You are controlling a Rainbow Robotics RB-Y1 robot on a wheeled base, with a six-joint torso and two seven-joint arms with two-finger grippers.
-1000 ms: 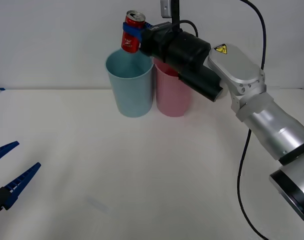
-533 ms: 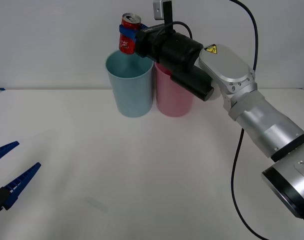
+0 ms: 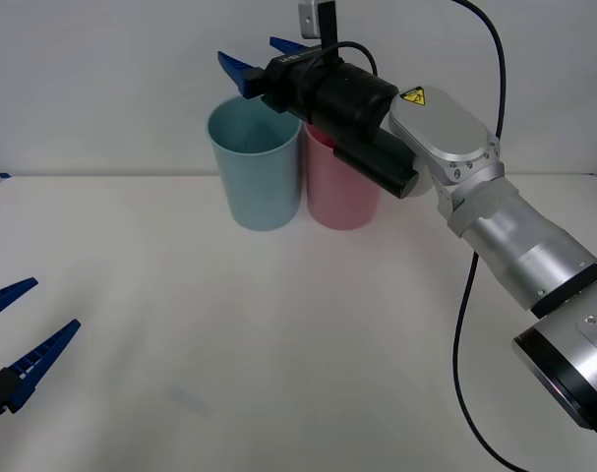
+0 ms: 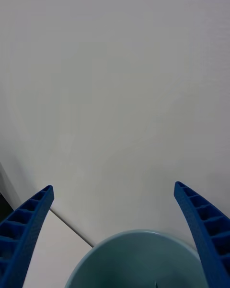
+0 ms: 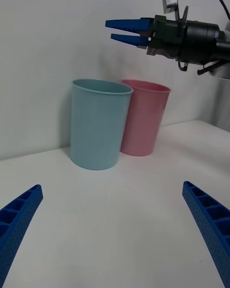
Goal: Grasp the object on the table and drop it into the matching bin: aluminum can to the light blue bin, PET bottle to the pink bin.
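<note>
White wall and the white table (image 3: 278, 334) frame your workspace. You have two bins standing side by side and touching at the table's far edge: one light blue bin (image 3: 255, 165), one pink bin (image 3: 339, 187). You cannot see the can in any view. Your right gripper (image 3: 261, 59) hangs above the light blue bin's mouth, its blue fingers spread wide and holding nothing. Your left gripper (image 3: 18, 334) waits well above the table's front left, also spread wide and empty.
</note>
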